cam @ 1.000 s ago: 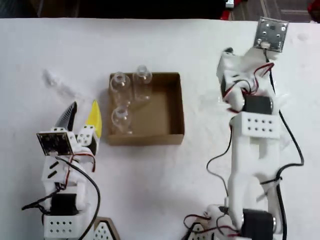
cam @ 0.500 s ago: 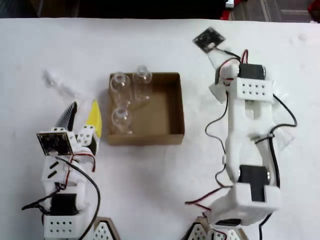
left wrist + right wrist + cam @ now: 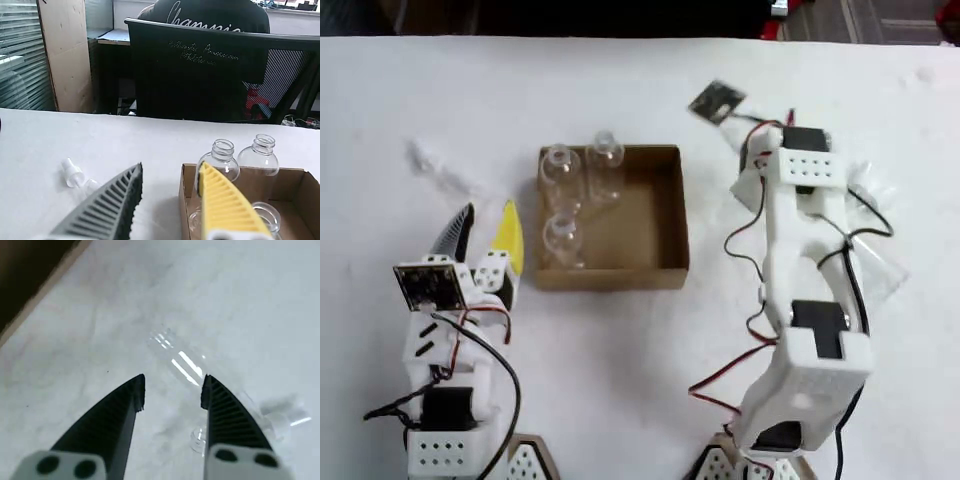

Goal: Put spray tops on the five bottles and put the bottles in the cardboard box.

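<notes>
Three open-necked bottles (image 3: 558, 168) are seen standing in the cardboard box (image 3: 665, 215), and both grippers are held wide.

The box is set at the middle of the table (image 3: 620, 380), with the bottles ranged along its left wall. The left gripper (image 3: 170, 170) is held just left of the box, its black and yellow fingers spread with nothing between them. A spray top (image 3: 74, 172) is seen lying near the table's left edge. The right gripper (image 3: 173, 382) is spread above a clear bottle (image 3: 180, 362) laid on its side toward the table's right edge.
</notes>
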Available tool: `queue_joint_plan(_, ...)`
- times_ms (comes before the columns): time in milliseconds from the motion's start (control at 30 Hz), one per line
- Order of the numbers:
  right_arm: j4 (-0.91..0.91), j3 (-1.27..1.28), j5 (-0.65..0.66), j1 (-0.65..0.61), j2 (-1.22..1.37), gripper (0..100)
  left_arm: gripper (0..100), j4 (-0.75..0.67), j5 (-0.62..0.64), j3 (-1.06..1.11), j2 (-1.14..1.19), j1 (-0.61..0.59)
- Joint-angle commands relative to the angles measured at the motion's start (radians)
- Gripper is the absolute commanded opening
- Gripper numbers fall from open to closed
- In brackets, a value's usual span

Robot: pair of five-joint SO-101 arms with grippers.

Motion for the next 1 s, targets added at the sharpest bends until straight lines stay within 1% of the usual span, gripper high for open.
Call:
queue_joint_plan(0, -0.013, -0.058, 0.068, -0.025, 0.039, 16.6, 18, -0.021, 0.009, -0.003, -0.008, 0.007)
queue_joint_plan(333, -0.016, -0.199, 0.075, -0.025, 0.168, 16.6, 18, -0.021, 0.009, -0.003, -0.008, 0.007)
queue_joint_plan(367, -0.018, -0.212, 0.089, -0.025, 0.179, 16.6, 18, -0.021, 0.009, -0.003, -0.008, 0.007)
queue_joint_plan(467, -0.01, -0.232, 0.193, -0.021, 0.223, 16.6, 18, -0.021, 0.009, -0.003, -0.008, 0.007)
queue_joint_plan(533, 0.004, -0.238, 0.229, -0.018, 0.249, 16.6, 18, -0.021, 0.009, -0.003, -0.008, 0.007)
queue_joint_plan(800, 0.004, -0.239, 0.302, -0.016, 0.294, 16.5, 18, -0.021, 0.009, -0.003, -0.008, 0.007)
queue_joint_plan(967, 0.01, -0.256, 0.307, -0.015, 0.275, 16.6, 18, -0.021, 0.009, -0.003, -0.008, 0.007)
